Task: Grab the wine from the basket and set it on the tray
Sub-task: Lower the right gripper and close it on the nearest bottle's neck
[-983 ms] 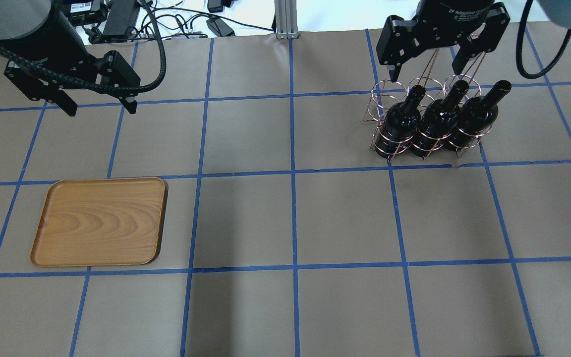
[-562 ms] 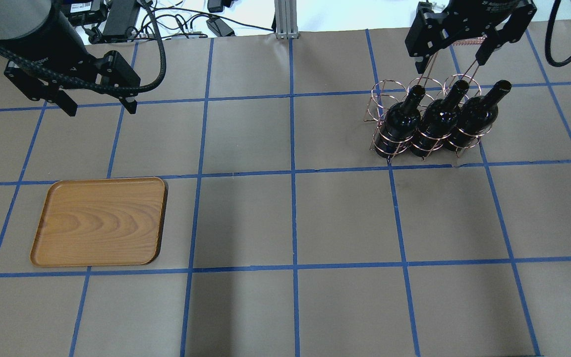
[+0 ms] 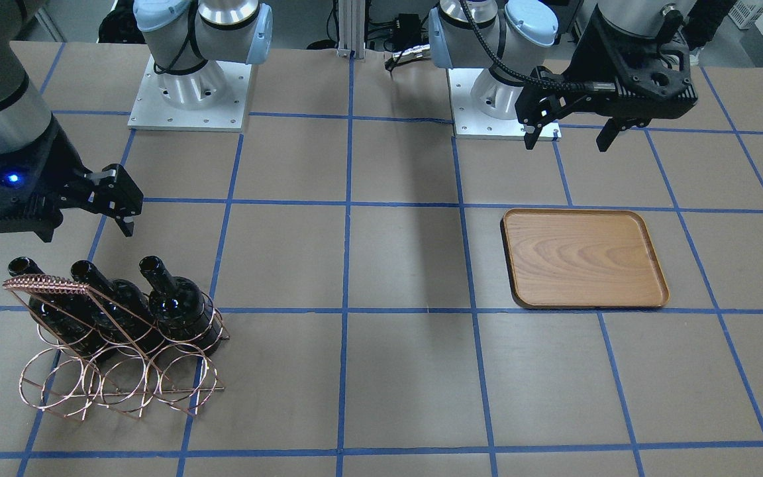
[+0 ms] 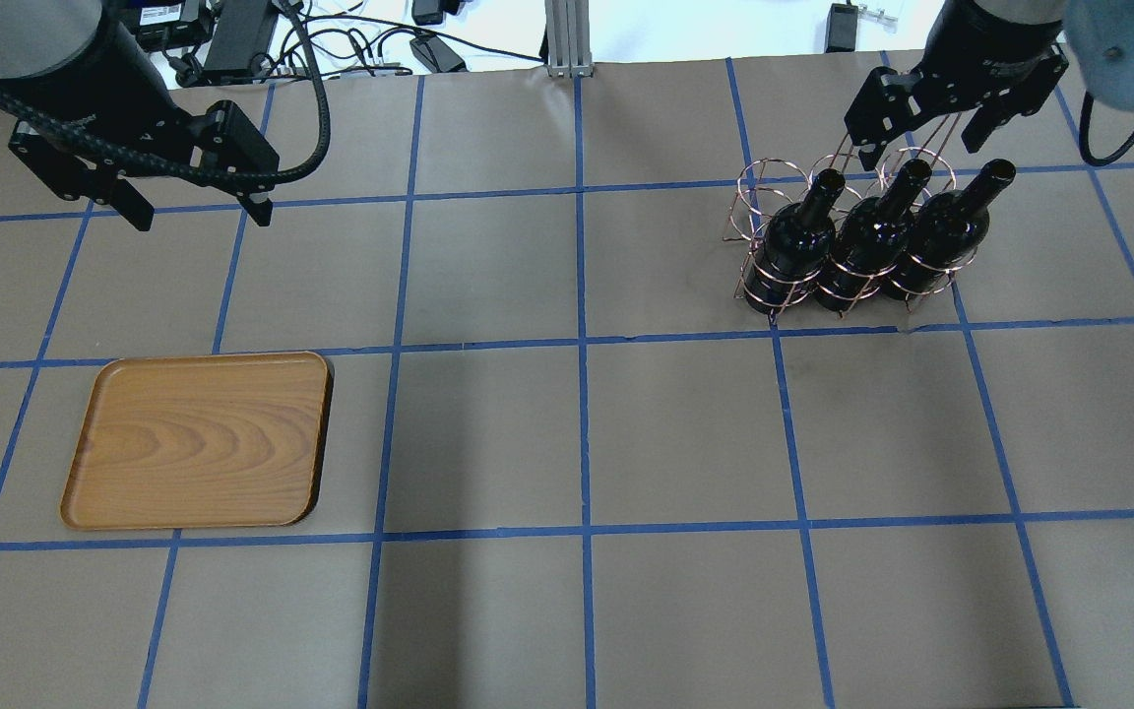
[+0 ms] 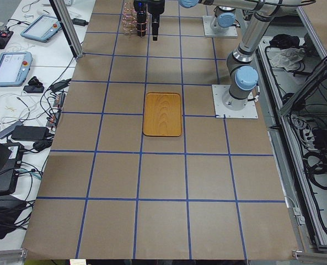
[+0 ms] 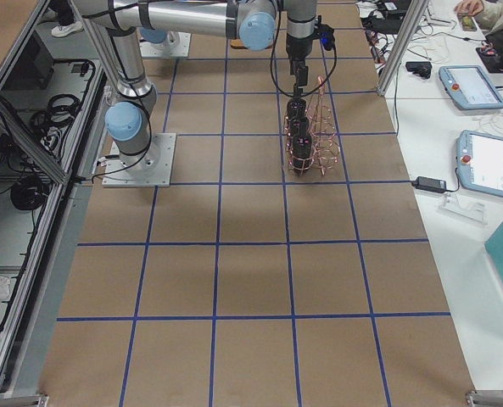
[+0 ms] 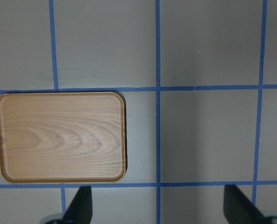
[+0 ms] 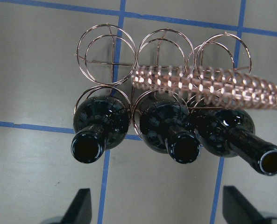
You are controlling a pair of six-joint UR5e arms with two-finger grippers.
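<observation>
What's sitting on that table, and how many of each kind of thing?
Wine bottles: 3
Wire basket: 1
Wooden tray: 1
Total: 5

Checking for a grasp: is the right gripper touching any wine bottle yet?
Apart. The front-facing view shows the right gripper open, with bare table showing between its fingertips and the necks of the wine bottles.
</observation>
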